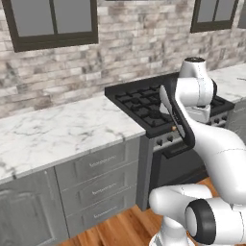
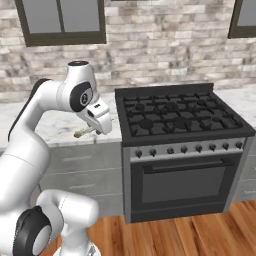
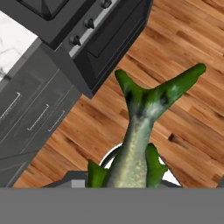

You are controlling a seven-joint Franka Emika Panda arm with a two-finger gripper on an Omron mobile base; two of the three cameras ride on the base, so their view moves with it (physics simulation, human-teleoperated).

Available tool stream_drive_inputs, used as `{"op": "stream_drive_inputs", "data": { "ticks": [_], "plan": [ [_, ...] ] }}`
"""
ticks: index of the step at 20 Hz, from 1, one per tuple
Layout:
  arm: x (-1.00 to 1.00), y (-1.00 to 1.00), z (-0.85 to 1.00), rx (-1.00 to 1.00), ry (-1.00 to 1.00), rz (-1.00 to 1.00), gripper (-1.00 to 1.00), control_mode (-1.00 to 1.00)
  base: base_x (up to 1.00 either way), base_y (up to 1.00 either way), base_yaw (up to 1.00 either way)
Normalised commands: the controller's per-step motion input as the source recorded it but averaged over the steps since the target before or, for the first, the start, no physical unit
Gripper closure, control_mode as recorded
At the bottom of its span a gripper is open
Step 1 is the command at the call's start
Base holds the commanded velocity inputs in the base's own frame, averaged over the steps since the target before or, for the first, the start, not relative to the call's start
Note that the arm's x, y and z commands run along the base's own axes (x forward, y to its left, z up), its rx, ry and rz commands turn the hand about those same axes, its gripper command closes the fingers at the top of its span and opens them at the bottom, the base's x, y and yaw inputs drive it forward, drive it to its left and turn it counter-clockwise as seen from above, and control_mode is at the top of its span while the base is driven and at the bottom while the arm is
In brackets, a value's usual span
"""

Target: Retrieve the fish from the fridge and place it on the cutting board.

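A: Where's the fish (image 3: 139, 131)?

B: In the gripper (image 2: 98, 128), clamped on it. Hand view has the tail fanning out over the wood floor (image 3: 183, 127); right base view shows a pale sliver poking out beside the hand.

A: Why held so high?

B: My guess is carry height, clear of the counter (image 1: 62, 129) and stove (image 2: 175, 117) edge while the base moves. Tail hangs free, so the grip is near the body.

A: Board? Fridge?

B: Can't place either from here. Just marble counter, stove, drawers (image 1: 96, 180).

A: Anything in containers?

B: No containers to report. Stove top carries grates, nothing on them.
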Motion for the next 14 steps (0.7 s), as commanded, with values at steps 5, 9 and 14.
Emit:
{"op": "stream_drive_inputs", "data": {
  "ticks": [5, 9, 14],
  "plan": [
    [0.00, 0.00, 0.00, 0.00, 0.00, 0.00, 1.00, 1.00, 0.24, -0.30, 0.00],
    [0.00, 0.00, 0.00, 0.00, 0.00, 0.00, 1.00, 1.00, 0.18, -0.52, 0.00],
    [0.00, 0.00, 0.00, 0.00, 0.00, 0.00, 1.00, 1.00, 0.24, -0.74, 0.03]
  ]
}}
